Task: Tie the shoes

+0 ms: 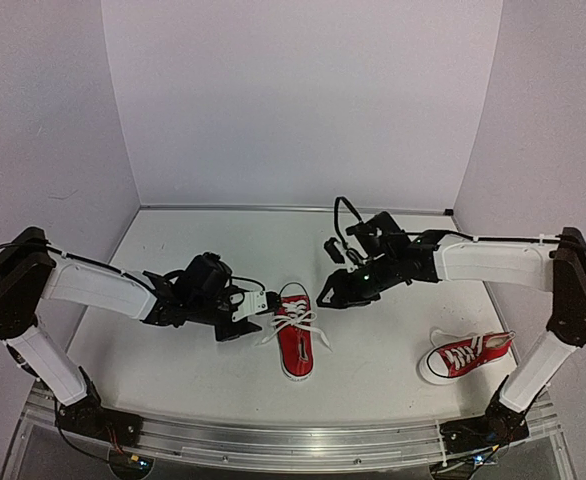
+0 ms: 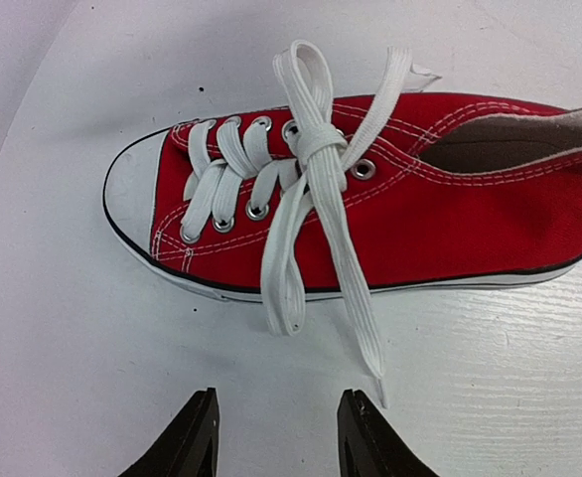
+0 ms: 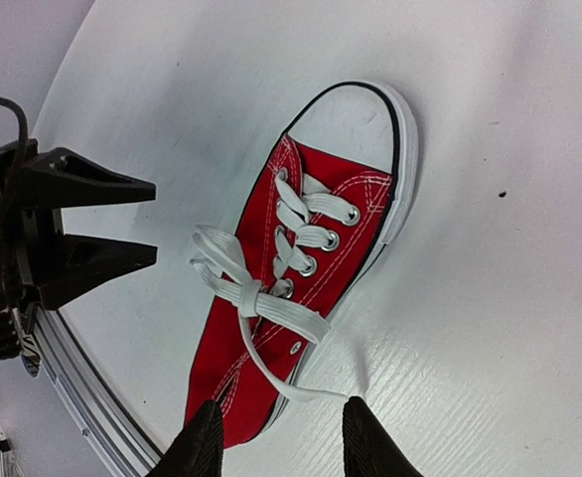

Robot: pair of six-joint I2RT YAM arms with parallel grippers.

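Your left claw [image 2: 278,397]: spread, empty, just short of lace ends. Your right claw [image 3: 283,405]: spread, empty, by heel end of same shoe. Centre shoe [image 1: 295,343] on desk [image 1: 203,250] between claws, laces knotted with loops. Left wrist view cuts off its heel. Second shoe [image 1: 468,354] shows only from top, near right arm base; its laces too small to read.
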